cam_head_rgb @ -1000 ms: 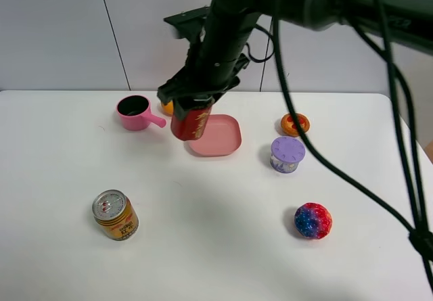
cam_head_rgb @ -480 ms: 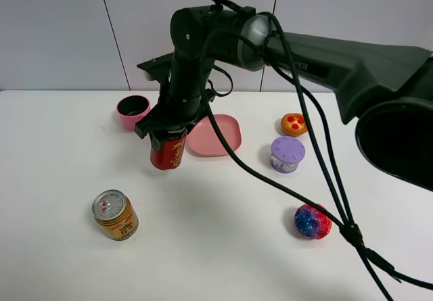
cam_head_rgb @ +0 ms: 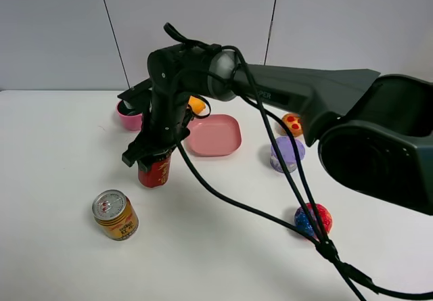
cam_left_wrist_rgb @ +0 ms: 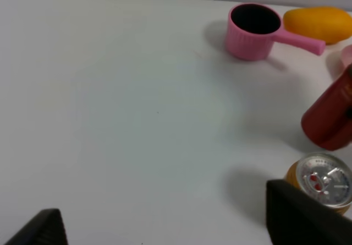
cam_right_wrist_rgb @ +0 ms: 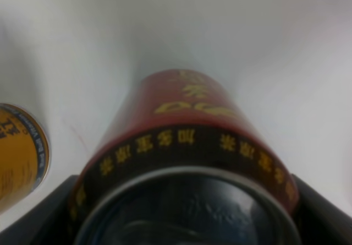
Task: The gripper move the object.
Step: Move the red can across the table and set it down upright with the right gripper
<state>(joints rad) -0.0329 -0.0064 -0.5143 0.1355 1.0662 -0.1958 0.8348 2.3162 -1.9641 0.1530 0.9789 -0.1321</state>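
Observation:
The red can point(cam_head_rgb: 155, 171) with gold lettering is held at its top by my right gripper point(cam_head_rgb: 153, 156), which reaches across to the left half of the table. The can hangs low, just at the table surface, slightly tilted. I cannot tell if it touches. In the right wrist view the red can point(cam_right_wrist_rgb: 187, 124) fills the frame between the dark fingers point(cam_right_wrist_rgb: 38, 212). It also shows in the left wrist view point(cam_left_wrist_rgb: 330, 118). My left gripper point(cam_left_wrist_rgb: 165, 231) is open and empty above the table, out of the high view.
A short gold can point(cam_head_rgb: 115, 214) stands just front-left of the red can. A pink handled cup point(cam_head_rgb: 128, 116) and an orange fruit point(cam_head_rgb: 197, 104) are behind. A pink plate point(cam_head_rgb: 220, 135), purple tub point(cam_head_rgb: 287, 153), pizza toy point(cam_head_rgb: 293, 122) and speckled ball point(cam_head_rgb: 312, 220) lie to the right.
My right gripper has carried the red can left and toward the front, from beside the pink plate, and lowered it near the gold can.

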